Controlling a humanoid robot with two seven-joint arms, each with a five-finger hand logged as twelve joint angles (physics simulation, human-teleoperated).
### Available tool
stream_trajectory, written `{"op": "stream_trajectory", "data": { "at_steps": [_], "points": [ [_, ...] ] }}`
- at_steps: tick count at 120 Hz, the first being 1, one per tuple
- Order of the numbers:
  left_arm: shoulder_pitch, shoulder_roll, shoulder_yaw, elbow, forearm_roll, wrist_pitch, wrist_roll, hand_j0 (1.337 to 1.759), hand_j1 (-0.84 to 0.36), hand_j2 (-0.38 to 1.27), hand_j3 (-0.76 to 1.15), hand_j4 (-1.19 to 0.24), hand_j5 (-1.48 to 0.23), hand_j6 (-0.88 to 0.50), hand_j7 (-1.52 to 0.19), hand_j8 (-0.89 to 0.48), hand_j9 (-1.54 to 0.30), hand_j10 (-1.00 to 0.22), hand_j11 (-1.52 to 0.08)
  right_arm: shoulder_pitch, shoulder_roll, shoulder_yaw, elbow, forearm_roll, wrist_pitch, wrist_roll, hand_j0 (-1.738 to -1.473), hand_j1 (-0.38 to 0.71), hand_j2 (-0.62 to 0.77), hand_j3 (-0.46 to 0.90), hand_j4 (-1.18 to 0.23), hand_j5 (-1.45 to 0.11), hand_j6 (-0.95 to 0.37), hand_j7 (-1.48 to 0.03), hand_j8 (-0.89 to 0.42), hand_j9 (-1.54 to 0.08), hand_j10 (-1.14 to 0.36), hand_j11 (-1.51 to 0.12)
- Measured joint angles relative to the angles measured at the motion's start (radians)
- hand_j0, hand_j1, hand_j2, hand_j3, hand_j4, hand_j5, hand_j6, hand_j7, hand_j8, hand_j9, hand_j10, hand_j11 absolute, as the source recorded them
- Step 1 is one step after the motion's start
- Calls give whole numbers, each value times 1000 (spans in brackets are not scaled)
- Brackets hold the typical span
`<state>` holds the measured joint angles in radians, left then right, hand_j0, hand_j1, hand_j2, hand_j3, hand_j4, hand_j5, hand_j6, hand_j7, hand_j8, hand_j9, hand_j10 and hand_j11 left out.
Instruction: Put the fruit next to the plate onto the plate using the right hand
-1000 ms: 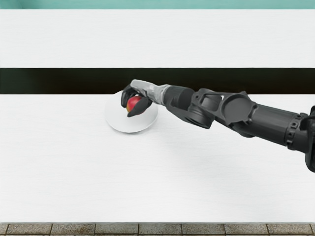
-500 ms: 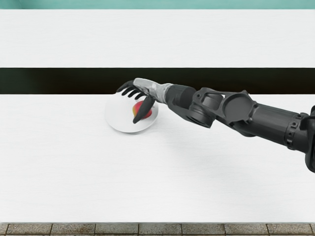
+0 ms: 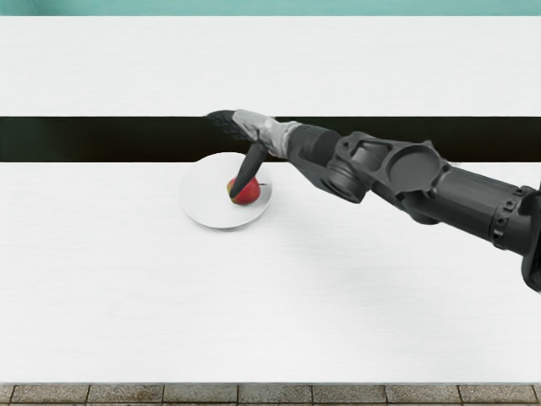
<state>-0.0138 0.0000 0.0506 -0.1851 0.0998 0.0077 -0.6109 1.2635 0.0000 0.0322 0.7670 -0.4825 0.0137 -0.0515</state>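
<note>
Up has gone the right hand (image 3: 244, 132), open and holding nothing, just above the red fruit (image 3: 246, 194), which now sits by itself on the white plate (image 3: 204, 201) on the tabletop (image 3: 270, 296).

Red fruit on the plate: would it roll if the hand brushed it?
The red fruit looks round and smooth, so a nudge would likely roll it. It sits right of centre on the white plate, whose low rim may not stop it. The open right hand hangs close above.
</note>
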Motion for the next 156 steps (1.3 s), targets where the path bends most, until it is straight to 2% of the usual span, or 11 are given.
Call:
{"op": "stream_trajectory", "data": {
  "at_steps": [47,82,98,113,128,132,146,156],
  "points": [
    [0,0,0,0,0,0,0,1658,337,2,0,-11,-14,-11,-14,-11,-14,-11,-13,-126,-2,215,2,13,7,1,-1658,-337,-1,0,-11,-14,-11,-14,-10,-14,-10,-14],
    [0,0,0,0,0,0,0,1658,337,2,0,-11,-14,-11,-14,-11,-14,-11,-13,-172,-56,296,20,14,41,1,-1658,-346,0,0,-2,-3,-2,-3,-2,-3,-2,-3],
    [0,0,0,0,0,0,0,1658,336,2,0,-11,-14,-11,-14,-11,-14,-11,-14,-237,-135,371,95,11,109,1,-1658,-348,0,0,-1,-2,-1,-2,-1,-2,-1,-2],
    [0,0,0,0,0,0,0,1658,336,2,0,-11,-14,-11,-14,-11,-14,-11,-14,-307,-244,435,237,-5,140,6,-1658,-349,1,0,0,-1,0,-1,0,-1,0,-1],
    [0,0,0,0,0,0,0,1658,336,2,0,-11,-14,-11,-14,-11,-14,-11,-14,-418,-326,553,377,-107,158,14,-1658,-349,1,0,0,0,0,-1,0,0,0,0],
    [0,0,0,0,0,0,0,1658,336,2,0,-11,-14,-11,-14,-11,-14,-11,-14,-446,-343,580,405,-131,162,21,-1658,-349,1,0,0,0,0,0,0,0,0,0],
    [0,0,0,0,0,0,0,1658,337,2,0,-11,-14,-11,-13,-11,-13,-11,-13,-526,-394,633,469,-176,169,81,-1658,-349,1,0,0,0,0,0,0,0,0,0],
    [0,0,0,0,0,0,0,1658,337,2,0,-11,-13,-11,-13,-11,-13,-11,-13,-572,-420,653,491,-188,171,160,-1658,-349,1,0,0,0,0,0,0,0,0,0]
  ]
}}
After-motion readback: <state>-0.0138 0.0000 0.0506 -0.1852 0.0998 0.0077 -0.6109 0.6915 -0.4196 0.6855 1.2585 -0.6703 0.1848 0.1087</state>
